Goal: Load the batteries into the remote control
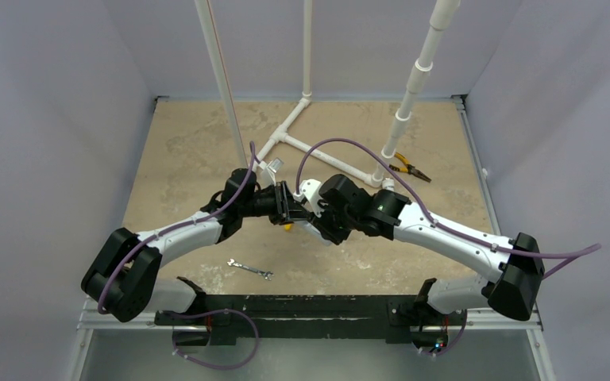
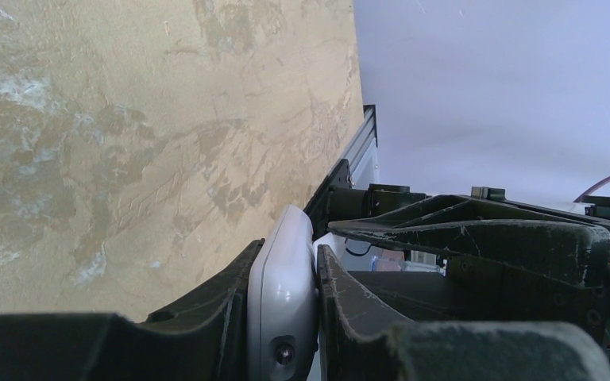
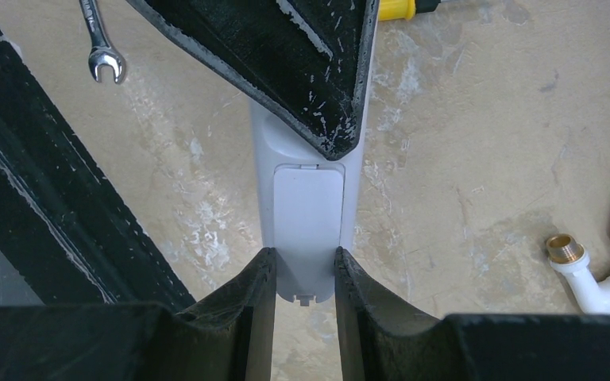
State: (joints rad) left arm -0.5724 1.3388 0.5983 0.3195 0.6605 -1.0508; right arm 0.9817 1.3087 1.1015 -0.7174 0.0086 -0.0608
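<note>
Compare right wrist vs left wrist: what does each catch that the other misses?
Right wrist only: the remote control's back with its battery cover, a wrench, a brass fitting, a yellow handle. Left wrist only: the remote's rounded end with a small dark lens, plus the enclosure wall. Both: part of the remote pinched in that arm's own pincer (battery cover in the right pincer, body in the left pincer), tan table behind.
</note>
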